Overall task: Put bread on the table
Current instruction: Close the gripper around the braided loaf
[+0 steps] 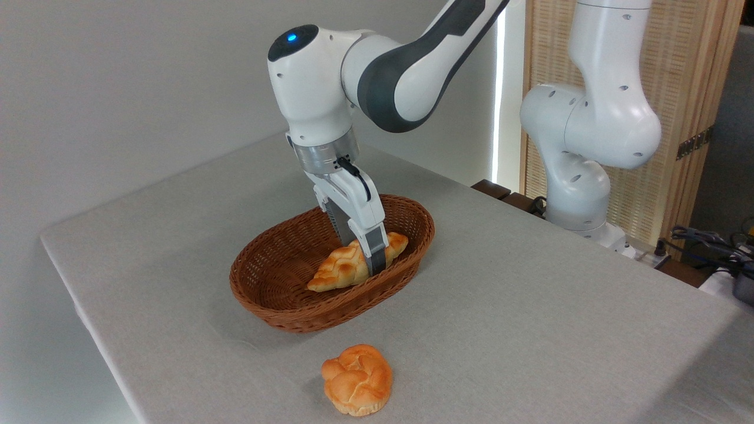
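The bread [341, 268], a braided golden loaf with toasted patches, lies tilted inside the brown wicker basket [277, 259], its left end low and its right end higher. My gripper [364, 254] reaches down into the basket and is open around the loaf near its right half. One finger [377, 256] stands at the near side and the other is partly hidden behind the loaf. The table [530, 294] is covered in light grey cloth and carries the basket at its middle.
A round knotted orange bun [357, 380] sits on the cloth in front of the basket, near the front edge. The arm's white base [580, 194] stands at the table's far right, with cables [707, 238] beyond it. The table's left edge drops off well away from the basket.
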